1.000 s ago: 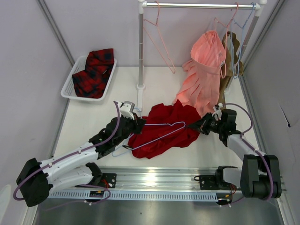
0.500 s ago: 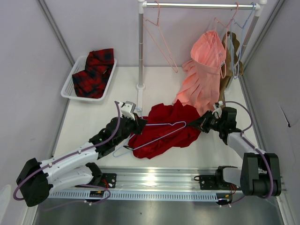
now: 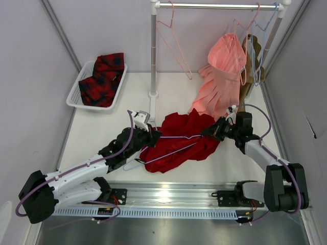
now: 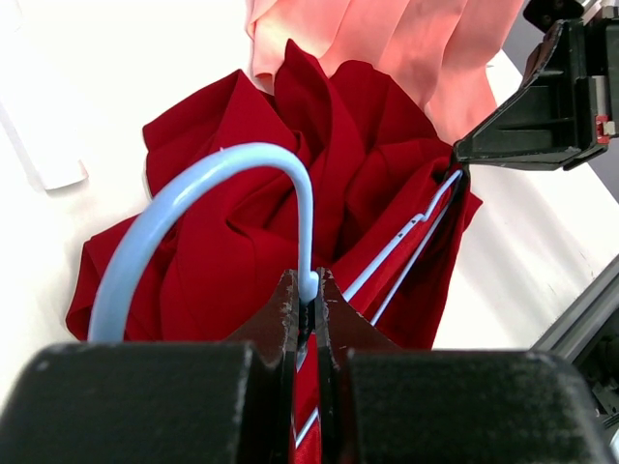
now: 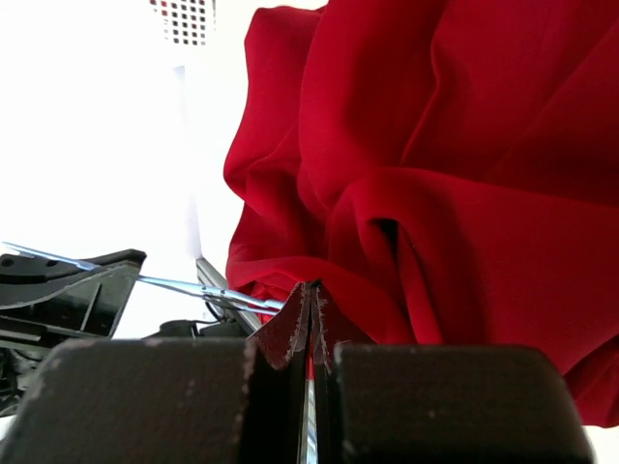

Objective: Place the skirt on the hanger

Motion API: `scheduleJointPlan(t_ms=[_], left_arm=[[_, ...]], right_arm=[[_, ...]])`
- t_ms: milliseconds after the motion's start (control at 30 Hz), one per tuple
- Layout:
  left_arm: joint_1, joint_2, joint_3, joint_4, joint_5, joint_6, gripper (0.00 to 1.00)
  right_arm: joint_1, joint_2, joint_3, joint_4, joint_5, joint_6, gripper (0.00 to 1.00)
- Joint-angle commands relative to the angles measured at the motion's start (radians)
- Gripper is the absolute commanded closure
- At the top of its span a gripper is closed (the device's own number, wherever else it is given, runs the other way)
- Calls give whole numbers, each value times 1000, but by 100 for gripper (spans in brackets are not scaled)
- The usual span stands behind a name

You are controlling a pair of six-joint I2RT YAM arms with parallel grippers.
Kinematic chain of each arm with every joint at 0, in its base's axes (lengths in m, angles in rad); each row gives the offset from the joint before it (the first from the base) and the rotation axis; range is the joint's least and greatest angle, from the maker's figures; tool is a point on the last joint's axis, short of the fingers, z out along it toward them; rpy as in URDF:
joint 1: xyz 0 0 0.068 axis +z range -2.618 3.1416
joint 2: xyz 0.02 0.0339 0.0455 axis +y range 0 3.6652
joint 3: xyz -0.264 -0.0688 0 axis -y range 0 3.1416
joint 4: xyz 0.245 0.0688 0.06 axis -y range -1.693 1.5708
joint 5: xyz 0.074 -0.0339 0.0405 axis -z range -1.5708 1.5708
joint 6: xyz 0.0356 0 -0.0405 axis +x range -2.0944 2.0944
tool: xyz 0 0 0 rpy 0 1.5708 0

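Note:
The deep-red skirt [image 3: 179,148] lies crumpled on the white table between my arms. The light-blue hanger [image 3: 173,137] lies across it, hook towards the far side. My left gripper [image 3: 155,135] is shut on the base of the hanger's hook [image 4: 213,164], the skirt [image 4: 242,193] just beyond. My right gripper [image 3: 208,132] is shut on a fold of the skirt's edge [image 5: 464,145] at the hanger's right end. The hanger's wire [image 5: 193,287] runs off to the left of its closed jaws. The right gripper also shows in the left wrist view [image 4: 527,106].
A salmon-pink pleated skirt [image 3: 222,76] hangs on the rack rail [image 3: 214,6], reaching down behind the red one. A pink hanger [image 3: 173,41] hangs by the rack pole [image 3: 153,51]. A white basket [image 3: 75,87] holds a plaid garment at the far left.
My right gripper has moved left and slightly away from me, carrying the skirt's edge towards the hanger's right end. The left gripper has stayed shut on the hanger, barely shifting.

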Motion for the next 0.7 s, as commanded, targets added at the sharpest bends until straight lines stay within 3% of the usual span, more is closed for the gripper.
scheduleJointPlan(t_ms=[0,667], left_arm=[[-8,-2,-7,17,2,36,100],[-8,-126,68,5,-62,34,100]], right_arm=[[24,-6,49,-8,46,-35,100],[212,-66,248,-283,207,-170,100]])
